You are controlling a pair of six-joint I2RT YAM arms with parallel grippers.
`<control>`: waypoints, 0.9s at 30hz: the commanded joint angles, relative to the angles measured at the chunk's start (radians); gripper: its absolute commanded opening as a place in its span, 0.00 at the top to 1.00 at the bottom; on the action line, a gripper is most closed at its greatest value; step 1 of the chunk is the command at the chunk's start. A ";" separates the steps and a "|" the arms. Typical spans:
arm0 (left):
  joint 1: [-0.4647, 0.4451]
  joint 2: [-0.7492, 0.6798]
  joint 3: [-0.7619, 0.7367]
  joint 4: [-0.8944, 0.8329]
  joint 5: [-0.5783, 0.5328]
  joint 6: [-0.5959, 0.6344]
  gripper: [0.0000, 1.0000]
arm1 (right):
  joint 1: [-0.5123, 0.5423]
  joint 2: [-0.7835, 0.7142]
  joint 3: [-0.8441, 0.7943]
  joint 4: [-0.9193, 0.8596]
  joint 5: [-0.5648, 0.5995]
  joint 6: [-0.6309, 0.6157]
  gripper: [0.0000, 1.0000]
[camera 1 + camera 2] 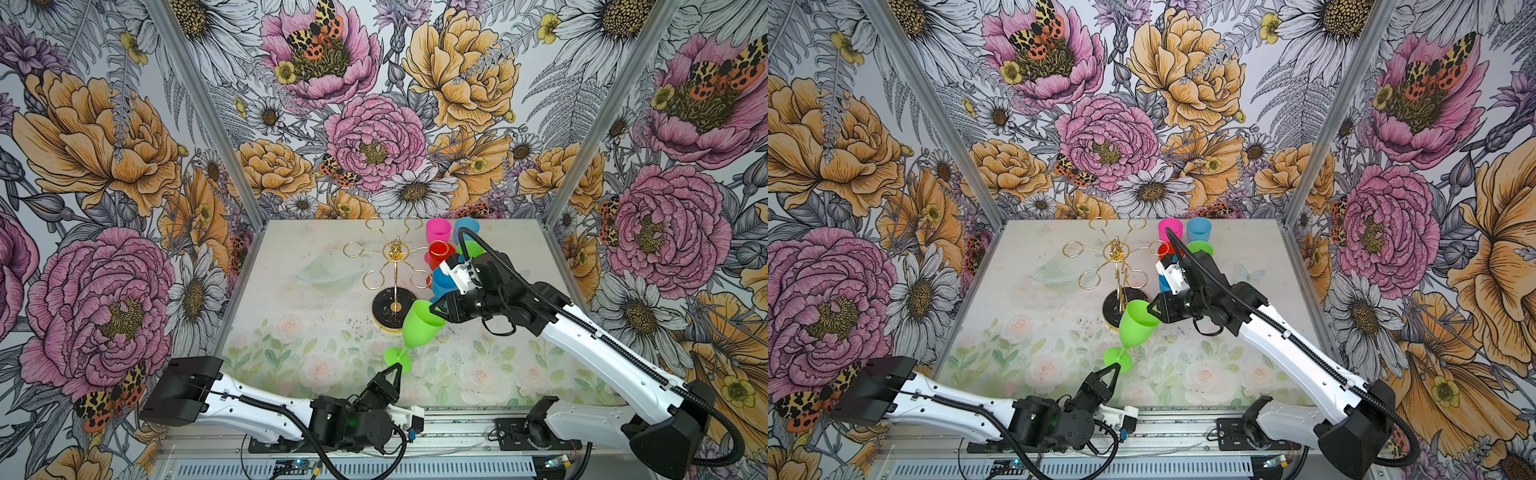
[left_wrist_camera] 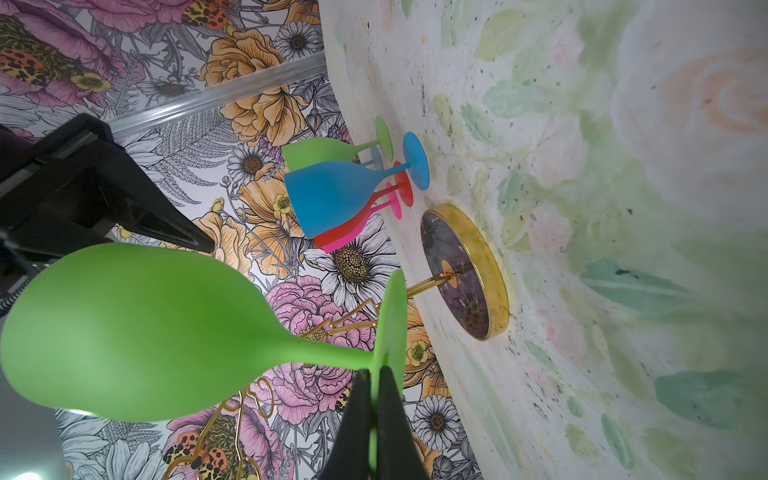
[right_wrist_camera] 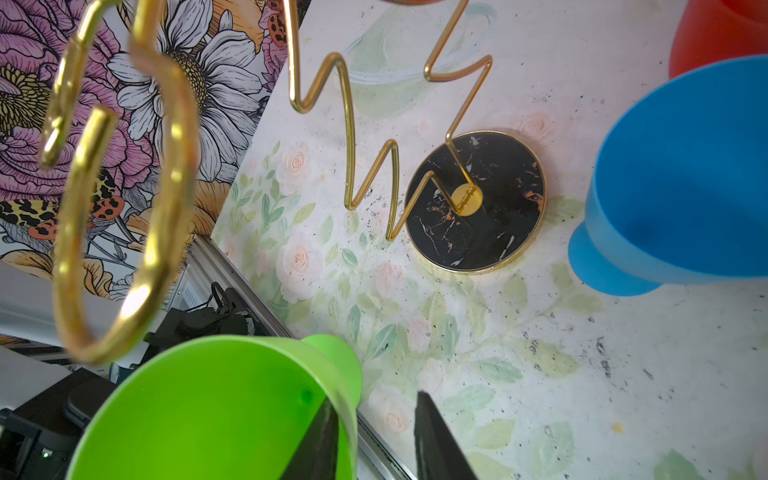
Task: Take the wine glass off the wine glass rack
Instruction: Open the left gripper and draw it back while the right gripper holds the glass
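Top views: left gripper pinches wine glass foot; right gripper, ajar, straddles rim.

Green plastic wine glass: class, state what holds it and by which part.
The left pincer pinches the green plastic wine glass by its round foot; the right pincer straddles its rim, unclamped.

In both top views we look from high at the front down over the whole table. Our wrist cameras sit very near the green wine glass, and both also share the wine glass rack.
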 commanded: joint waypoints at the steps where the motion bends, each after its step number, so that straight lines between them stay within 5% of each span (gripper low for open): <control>1: -0.006 0.011 -0.024 0.166 -0.043 0.102 1.00 | 0.003 -0.018 -0.017 0.006 0.008 -0.002 0.74; 5: -0.004 0.015 -0.029 0.173 -0.044 0.105 1.00 | 0.004 -0.021 -0.019 0.005 0.005 -0.005 0.84; 11: -0.002 0.007 -0.035 0.171 -0.032 0.092 0.85 | 0.003 -0.033 -0.019 0.005 0.020 -0.009 0.98; 20: -0.009 -0.030 -0.014 0.080 0.015 -0.049 0.55 | -0.001 -0.084 -0.025 0.002 0.118 -0.024 1.00; 23: -0.008 -0.077 0.026 -0.001 0.042 -0.181 0.37 | -0.011 -0.113 -0.030 -0.014 0.205 -0.036 1.00; 27: 0.028 -0.165 0.190 -0.366 0.133 -0.615 0.23 | -0.013 -0.136 -0.030 -0.063 0.336 -0.071 1.00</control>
